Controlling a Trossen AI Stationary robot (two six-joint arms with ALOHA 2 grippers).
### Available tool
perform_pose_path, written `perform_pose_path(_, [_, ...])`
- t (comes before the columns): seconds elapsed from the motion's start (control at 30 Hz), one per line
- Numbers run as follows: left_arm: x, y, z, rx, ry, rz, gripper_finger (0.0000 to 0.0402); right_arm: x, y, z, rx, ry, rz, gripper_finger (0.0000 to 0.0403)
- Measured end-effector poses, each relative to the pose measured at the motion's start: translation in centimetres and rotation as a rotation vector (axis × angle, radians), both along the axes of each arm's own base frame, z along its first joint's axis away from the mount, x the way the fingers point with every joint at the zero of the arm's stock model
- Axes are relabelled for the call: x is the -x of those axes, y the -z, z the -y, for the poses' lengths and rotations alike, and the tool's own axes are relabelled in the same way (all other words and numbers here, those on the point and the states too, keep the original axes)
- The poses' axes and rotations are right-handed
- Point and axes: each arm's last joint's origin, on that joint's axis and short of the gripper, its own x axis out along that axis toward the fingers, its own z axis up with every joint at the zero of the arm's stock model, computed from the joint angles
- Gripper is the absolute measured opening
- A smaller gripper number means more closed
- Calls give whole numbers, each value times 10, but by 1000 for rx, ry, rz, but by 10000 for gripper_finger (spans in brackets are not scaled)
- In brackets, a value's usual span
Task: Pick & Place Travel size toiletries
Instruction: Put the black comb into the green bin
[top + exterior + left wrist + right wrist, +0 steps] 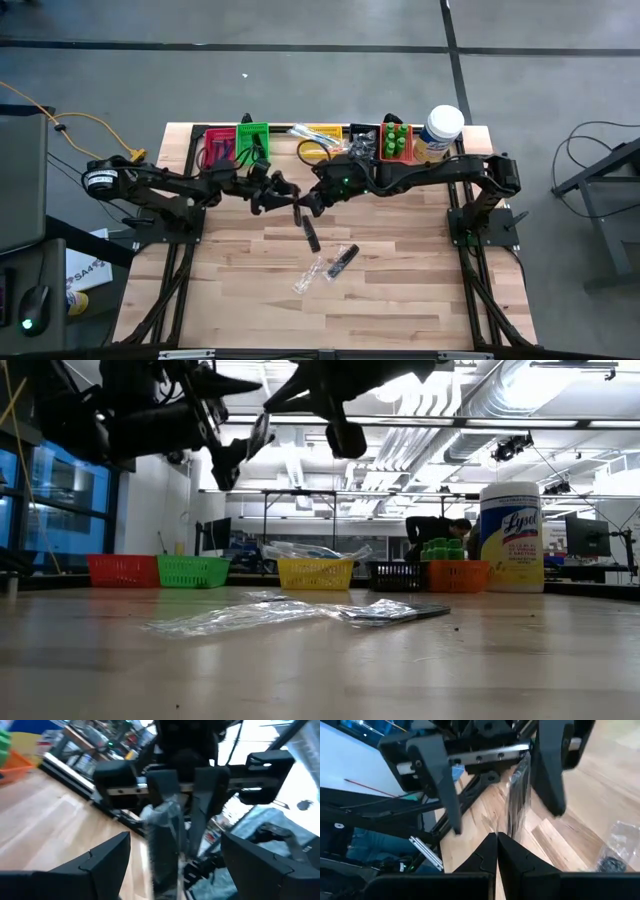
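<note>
Clear crinkled plastic wraps the slim black item (pixel 297 213) that hangs between the two arms above the middle of the bench (pixel 400 300). We cannot make out whether it is a tube or a comb; in the left wrist view it shows only as a dark, blurred strip under a glossy film. The right gripper (pixel 303 208) is clenched on one end of it, its dark fingers pressed together in the right wrist view with the wrapped strip rising from between them. The left gripper (pixel 286 197) faces it with fingers (pixel 437 775) spread wide, one on each side of the strip; we cannot tell whether either finger touches it.

On the pale, butcher-block wood below lie three more pieces: a second slim black item (pixel 311 238) just under the grippers, another black one in wrapping (pixel 341 260) near it, and a clear-wrapped piece (pixel 308 278) just beside that. From table height these blur into a low heap of shiny, rumpled film, and their contents are hard to read.

Along the far edge stands a row of small mesh bins: red (pixel 219 147), green (pixel 251 141), yellow (pixel 322 133), black (pixel 364 139) and orange (pixel 396 141). Small green bottles (pixel 441 549) stand upright in the orange one, and wrapped items poke out of the yellow one. A large white jar (pixel 441 128) with a yellow label stands just beside the orange bin at the row's end. The arms partly cover the bins from above.
</note>
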Motion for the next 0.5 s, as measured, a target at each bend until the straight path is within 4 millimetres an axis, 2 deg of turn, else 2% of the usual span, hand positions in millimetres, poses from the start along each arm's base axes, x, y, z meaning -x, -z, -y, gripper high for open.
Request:
perform_pose_path(0.3, [-2,-4,1,-2,43,10,289,-1,-2,6,16,35,20,3])
perform_pose_path(0.5, [-2,-5,0,4,38,9,222,-1,-2,5,18,29,19,3])
